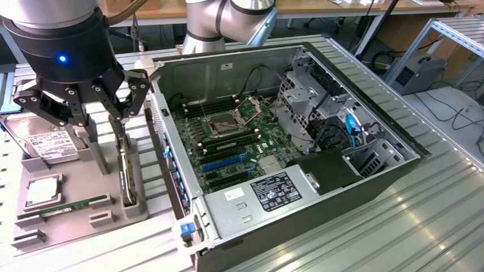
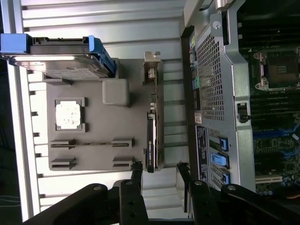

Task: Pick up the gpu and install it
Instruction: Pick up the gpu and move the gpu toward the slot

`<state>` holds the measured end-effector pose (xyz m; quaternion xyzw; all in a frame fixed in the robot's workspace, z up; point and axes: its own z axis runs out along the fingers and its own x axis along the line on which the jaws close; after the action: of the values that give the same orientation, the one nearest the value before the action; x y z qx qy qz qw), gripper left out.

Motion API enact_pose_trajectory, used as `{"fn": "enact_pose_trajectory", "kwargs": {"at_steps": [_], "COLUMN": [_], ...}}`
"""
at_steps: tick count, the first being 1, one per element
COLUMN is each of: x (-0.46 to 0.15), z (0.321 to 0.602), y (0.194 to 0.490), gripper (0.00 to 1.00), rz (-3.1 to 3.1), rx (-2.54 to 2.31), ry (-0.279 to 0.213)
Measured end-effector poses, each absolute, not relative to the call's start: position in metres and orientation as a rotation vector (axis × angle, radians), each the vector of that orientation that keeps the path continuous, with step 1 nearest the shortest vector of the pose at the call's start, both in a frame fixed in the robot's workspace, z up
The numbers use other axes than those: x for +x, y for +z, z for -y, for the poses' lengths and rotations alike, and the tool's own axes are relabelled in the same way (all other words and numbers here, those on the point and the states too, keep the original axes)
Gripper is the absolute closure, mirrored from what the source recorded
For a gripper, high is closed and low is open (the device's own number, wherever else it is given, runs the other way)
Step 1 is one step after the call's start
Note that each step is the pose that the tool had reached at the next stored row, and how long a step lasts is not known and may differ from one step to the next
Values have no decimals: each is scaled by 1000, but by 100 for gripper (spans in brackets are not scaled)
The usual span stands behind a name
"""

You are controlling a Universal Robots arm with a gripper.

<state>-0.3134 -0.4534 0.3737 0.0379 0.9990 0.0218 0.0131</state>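
Hovering over the grey holder tray [image 1: 69, 222], the gripper [image 1: 98, 120] has its jaws partly open and holds nothing. The gpu [image 1: 128, 165] stands on its long edge (silver bracket at one end) along the tray's edge beside the computer case [image 1: 226, 63], below the gripper

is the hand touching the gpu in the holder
Apart. In the wrist view the open hand sits around the end of the gpu, which stands on edge in the gray holder, and a gap shows between each fingertip and the card.
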Motion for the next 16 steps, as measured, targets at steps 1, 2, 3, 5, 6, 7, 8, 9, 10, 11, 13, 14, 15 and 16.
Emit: {"fn": "enact_pose_trajectory", "kwargs": {"at_steps": [1, 2, 3, 5, 6, 7, 8, 9, 10, 11, 13, 14, 15, 16], "x": [-313, -313, -313, -313, -313, -313, -313, -313, -313, -313, -313, -313, -313, -313], "z": [453, 453, 453, 453, 453, 453, 453, 453, 453, 453, 453, 453, 453, 453], "y": [373, 373, 372, 370, 370, 369, 369, 369, 368, 368, 367, 366, 366, 365], "gripper": [58, 58, 58, 58, 58, 58, 58, 58, 58, 58, 58, 58, 58, 58], "rz": [-3112, -3112, -3112, -3112, -3112, -3112, -3112, -3112, -3112, -3112, -3112, -3112, -3112, -3112], "rx": [118, 118, 118, 118, 118, 118, 118, 118, 118, 118, 118, 118, 118, 118], "ry": [68, 68, 68, 69, 69, 69, 69, 69, 69, 69, 69, 69, 69, 69]}}
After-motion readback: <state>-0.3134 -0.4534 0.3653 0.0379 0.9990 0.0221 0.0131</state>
